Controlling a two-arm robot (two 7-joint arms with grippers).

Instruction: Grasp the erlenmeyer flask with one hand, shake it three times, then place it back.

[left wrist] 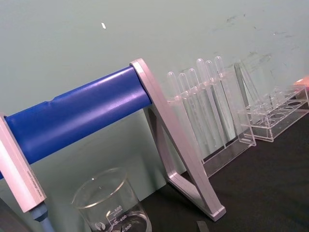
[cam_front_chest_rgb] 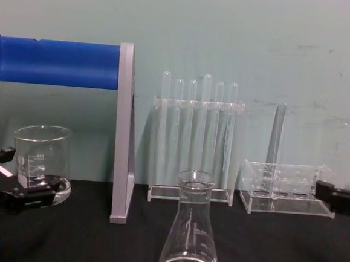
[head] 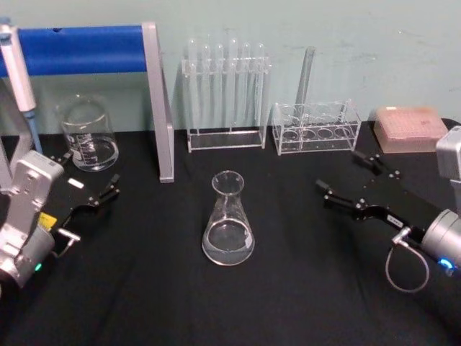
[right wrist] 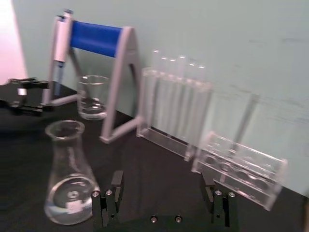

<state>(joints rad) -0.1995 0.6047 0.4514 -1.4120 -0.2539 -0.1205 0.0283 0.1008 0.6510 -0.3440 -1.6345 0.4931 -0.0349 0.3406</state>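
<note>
Two grippers frame the black tabletop (head: 144, 303), one at each side edge of the head view. At lower left, the left gripper (head: 90, 173) points toward the middle with its fingers apart and nothing between them. In the chest view its lower finger crosses in front of the base of the one glass beaker (head: 88, 133), which stands at upper left. Above the beaker runs the blue bar of a single pipette stand (head: 79, 49), cut off by the left edge. One pipette (head: 16, 68) hangs there, its lower end lost behind the left arm.

In the centre, the erlenmeyer flask (head: 228, 223) stands upright and alone, well apart from both grippers. The chest view cuts off its base, and its markings are too faint to read.

Behind it, at top centre, one tall clear rack (head: 225, 137) holds six test tubes (head: 220, 65). Just to the right, one low clear rack (head: 351, 122) holds a single tube (head: 307, 72). At upper right lies one pink tip box (head: 409, 128), its contents hard to make out.

At the right, the right gripper (head: 338, 171) reaches inward, fingers spread wide and empty, its arm cut by the edge.
</note>
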